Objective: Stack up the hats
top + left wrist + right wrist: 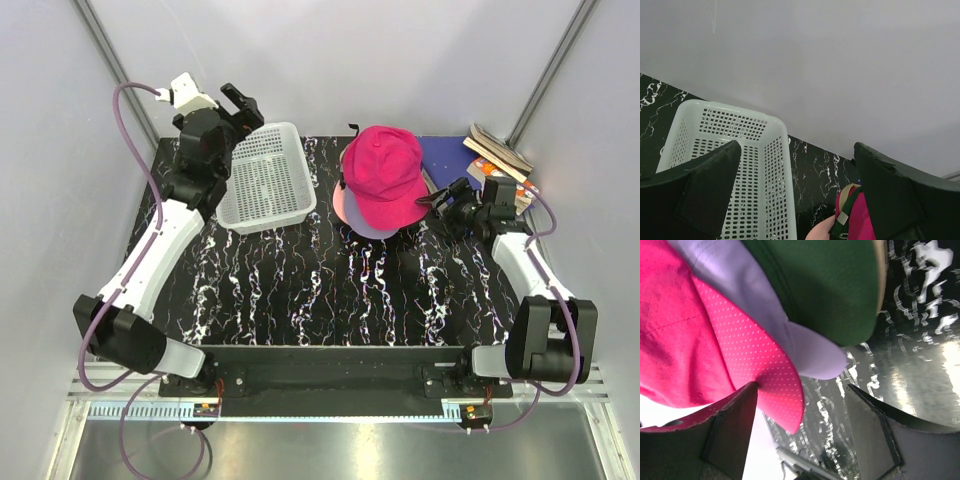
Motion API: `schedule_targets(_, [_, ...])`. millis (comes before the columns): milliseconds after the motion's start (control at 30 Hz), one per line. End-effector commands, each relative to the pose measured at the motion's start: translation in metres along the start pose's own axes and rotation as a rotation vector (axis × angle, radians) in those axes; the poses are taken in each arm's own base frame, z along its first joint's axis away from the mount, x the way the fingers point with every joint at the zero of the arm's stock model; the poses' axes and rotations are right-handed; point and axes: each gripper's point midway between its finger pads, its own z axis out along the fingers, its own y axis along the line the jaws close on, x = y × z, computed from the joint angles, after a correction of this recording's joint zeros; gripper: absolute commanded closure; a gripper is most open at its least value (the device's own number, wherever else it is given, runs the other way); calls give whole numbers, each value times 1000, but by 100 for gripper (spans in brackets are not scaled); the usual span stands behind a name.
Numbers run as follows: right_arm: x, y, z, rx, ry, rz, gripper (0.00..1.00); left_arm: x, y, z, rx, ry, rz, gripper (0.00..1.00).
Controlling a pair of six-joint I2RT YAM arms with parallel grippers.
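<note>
on the black marbled desk (300, 290), the right tool (437, 203) stands open at 4 o'clock of the hats (385, 185), the tip of the magenta cap's (385, 165) brim between its spread fingers, unclamped. the hats sit stacked toward 1 o'clock of the desk, magenta on top, with the lavender brim (372, 231) and green brim (825, 285) under it. at 11 o'clock stands the mesh basket (262, 175); over its far rim the left tool (240, 103) hangs wide open, holding nothing.

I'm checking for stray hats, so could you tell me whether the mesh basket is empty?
Empty: the mesh basket shows only its bare perforated floor from above, and the left wrist view shows nothing inside either.
</note>
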Motion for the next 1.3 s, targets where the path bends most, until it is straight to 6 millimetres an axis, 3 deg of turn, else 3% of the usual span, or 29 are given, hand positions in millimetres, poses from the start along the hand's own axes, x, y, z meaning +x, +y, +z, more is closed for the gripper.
schedule_targets(0, [-26,18,-17,26,-115,-101,23,-20,-19,3,65,-41,-9,1])
schedule_targets(233, [-68,51,-59,46,-346,-349,23,-14,-15,4,57,-18,57,1])
schedule_targets(433, [-96,51,-90,115,-559,-481,23,3,23,-13,-66,27,113,1])
schedule_targets(533, [-105,46,-103,142,-654,-512,23,7,45,-32,-117,33,145,1])
schedule_targets(567, [-106,35,-104,175,-677,-510,23,10,55,-38,-153,43,161,1])
schedule_targets(700, [-107,28,-122,188,-768,-525,23,22,86,-69,-201,61,186,1])
schedule_targets(967, [-93,3,-126,216,-768,-543,23,63,143,-129,-282,153,213,1])
schedule_targets(1267, [-82,-8,-125,210,-752,-573,24,69,163,-158,-303,167,208,1])
